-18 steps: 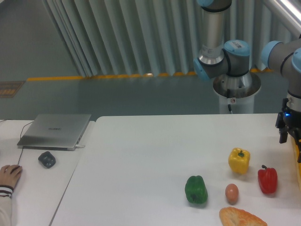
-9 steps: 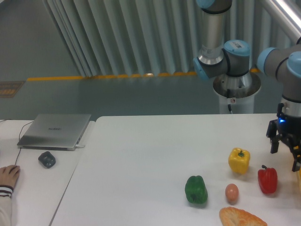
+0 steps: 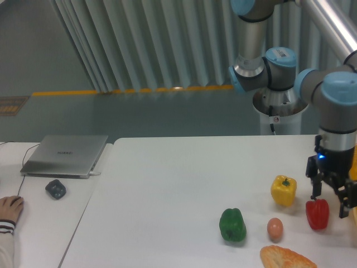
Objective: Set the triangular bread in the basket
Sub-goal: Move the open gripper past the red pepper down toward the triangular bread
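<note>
Arm's swung in from the R edge over the last sec, jaws open and empty on the gripper right above the red pepper, while the triangular bread sits untouched at the worktop front edge, so approach only, no grasp yet.

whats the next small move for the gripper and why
Probably move toward the camera and a little left, to get above the triangular bread. The gripper hangs open and empty over the red pepper, while the bread lies untouched at the table's near edge, in front of the egg. The basket shows only at the right edge.
</note>
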`<state>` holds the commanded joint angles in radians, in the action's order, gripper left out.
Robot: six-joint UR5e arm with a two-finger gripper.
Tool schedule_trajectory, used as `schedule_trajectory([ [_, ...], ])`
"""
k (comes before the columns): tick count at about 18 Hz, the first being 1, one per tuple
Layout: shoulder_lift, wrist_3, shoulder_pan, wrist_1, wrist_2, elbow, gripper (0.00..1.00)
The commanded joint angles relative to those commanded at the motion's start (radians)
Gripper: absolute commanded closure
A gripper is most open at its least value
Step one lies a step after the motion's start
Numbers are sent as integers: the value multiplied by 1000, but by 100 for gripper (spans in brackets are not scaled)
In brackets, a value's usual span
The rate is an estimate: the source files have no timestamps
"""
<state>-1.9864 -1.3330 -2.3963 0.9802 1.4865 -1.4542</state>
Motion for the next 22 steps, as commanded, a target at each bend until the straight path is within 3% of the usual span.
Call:
schedule_trajectory([
  [13, -52, -3, 37, -41, -9, -11, 0],
  [22, -107, -3, 69, -55, 67, 26, 0],
])
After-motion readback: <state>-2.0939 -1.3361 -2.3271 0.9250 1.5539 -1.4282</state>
